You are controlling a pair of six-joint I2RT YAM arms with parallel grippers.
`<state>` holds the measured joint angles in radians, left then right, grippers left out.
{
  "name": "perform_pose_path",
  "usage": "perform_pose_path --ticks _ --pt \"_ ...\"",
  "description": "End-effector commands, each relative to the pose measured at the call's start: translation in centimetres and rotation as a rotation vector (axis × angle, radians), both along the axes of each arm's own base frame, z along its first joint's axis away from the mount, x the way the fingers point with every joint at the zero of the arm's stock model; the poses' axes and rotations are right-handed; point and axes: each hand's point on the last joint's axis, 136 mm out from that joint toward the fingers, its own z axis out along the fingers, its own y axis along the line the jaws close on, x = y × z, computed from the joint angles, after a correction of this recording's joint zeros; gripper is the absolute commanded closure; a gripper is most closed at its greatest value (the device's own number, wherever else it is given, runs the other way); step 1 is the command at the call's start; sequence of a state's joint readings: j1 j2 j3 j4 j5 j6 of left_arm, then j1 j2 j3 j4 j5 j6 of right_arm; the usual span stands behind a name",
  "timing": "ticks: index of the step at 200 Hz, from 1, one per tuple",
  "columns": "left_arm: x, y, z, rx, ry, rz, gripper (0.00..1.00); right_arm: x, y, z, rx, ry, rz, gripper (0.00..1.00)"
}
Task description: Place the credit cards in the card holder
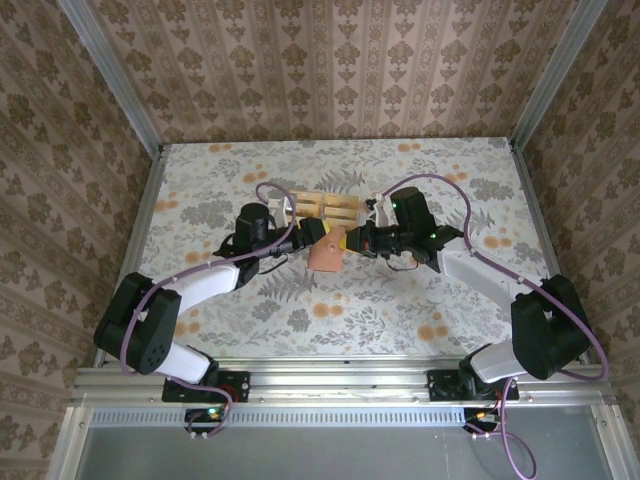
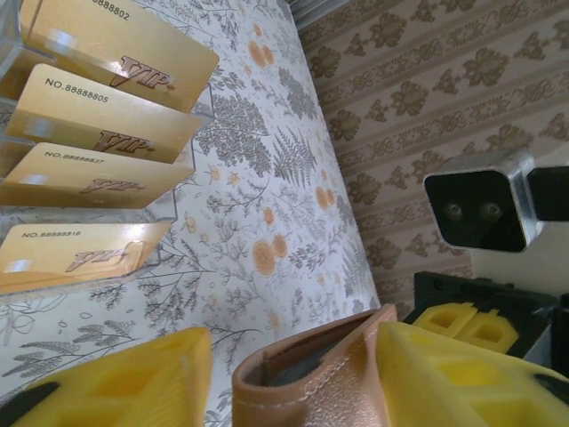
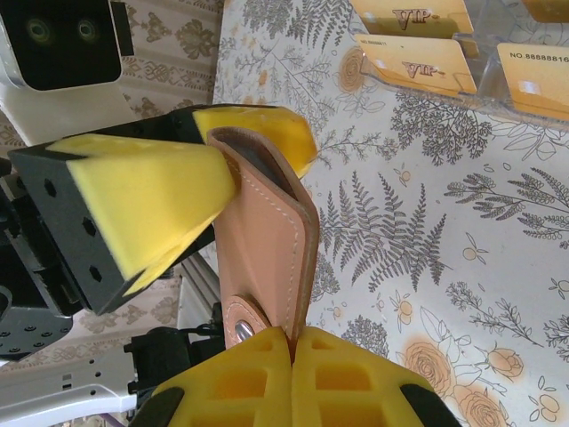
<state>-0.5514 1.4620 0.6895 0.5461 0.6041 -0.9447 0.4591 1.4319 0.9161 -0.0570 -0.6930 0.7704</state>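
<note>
Fingers (image 3: 356, 382) first: got the right gripper (image 3: 292, 347) pinched shut on the bottom edge of the card holder (image 3: 267, 240), just beside its metal snap (image 3: 240, 313). Coming in from the right, holding that tan-brown wallet up on edge around the middle of the table (image 1: 420, 300). Can't tell whether it touches the tablecloth.

Got the left gripper (image 2: 293, 387) reaching in from the left and straddling the opposite edge, jaws only partway apart. Looks like one pad (image 2: 462, 382) touching the leather, with a sliver of floral cloth showing between the other pad (image 2: 133, 382) and the wallet, so not clamped yet. Can peek into the fold from the left wrist, greyish in there.

Spotted the credit cards (image 2: 98, 133) standing tilted in a clear rack (image 3: 480, 93) just on the far side of the wallet. Gold, with VIP lettering and printed numbers, stepped in rows. None in the holder.
</note>
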Motion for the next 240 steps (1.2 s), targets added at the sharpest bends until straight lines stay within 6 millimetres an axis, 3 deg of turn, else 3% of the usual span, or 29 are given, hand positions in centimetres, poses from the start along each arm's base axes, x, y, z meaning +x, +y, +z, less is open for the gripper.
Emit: perform_pose_path --ticks 1,23,29,44,64,69,95,125,216,220,240 --pt "-0.4 -0.3 1.2 -0.037 -0.035 -0.02 0.6 0.2 0.8 0.9 0.028 -0.005 0.025 1.0" --pt "-0.5 -0.1 1.5 -0.04 -0.045 -0.008 0.92 0.3 0.7 0.8 0.023 0.0 0.022 1.0" --pt "-0.4 0.0 1.5 -0.041 -0.046 -0.003 1.0 0.3 0.7 0.7 0.017 0.002 0.02 0.9" --pt "-0.4 0.2 1.7 -0.042 -0.048 0.011 1.0 0.6 0.0 0.8 -0.021 -0.01 -0.009 0.67" --pt "-0.2 0.7 1.7 -0.023 -0.053 0.067 1.0 0.8 -1.5 0.6 -0.116 -0.033 -0.075 0.54" --pt "-0.2 0.8 1.7 -0.015 -0.061 0.082 1.0 0.5 -2.0 1.5 -0.132 -0.061 -0.094 0.52" --pt "-0.2 1.3 1.8 0.066 -0.1 0.164 1.0 0.0 -3.7 1.8 -0.261 -0.116 -0.181 0.48" --pt "-0.1 1.5 2.2 0.115 -0.122 0.229 1.0 -0.9 -3.7 2.2 -0.374 -0.184 -0.215 0.48" --pt "0.1 1.5 3.2 0.103 -0.12 0.294 1.0 -1.0 0.7 2.9 -0.518 -0.317 -0.174 0.47" --pt "0.1 1.5 3.3 0.101 -0.122 0.294 1.0 -0.7 1.1 2.0 -0.536 -0.304 -0.165 0.46" --pt "0.0 1.4 3.4 0.097 -0.122 0.294 1.0 -0.5 1.9 1.4 -0.549 -0.301 -0.15 0.46"
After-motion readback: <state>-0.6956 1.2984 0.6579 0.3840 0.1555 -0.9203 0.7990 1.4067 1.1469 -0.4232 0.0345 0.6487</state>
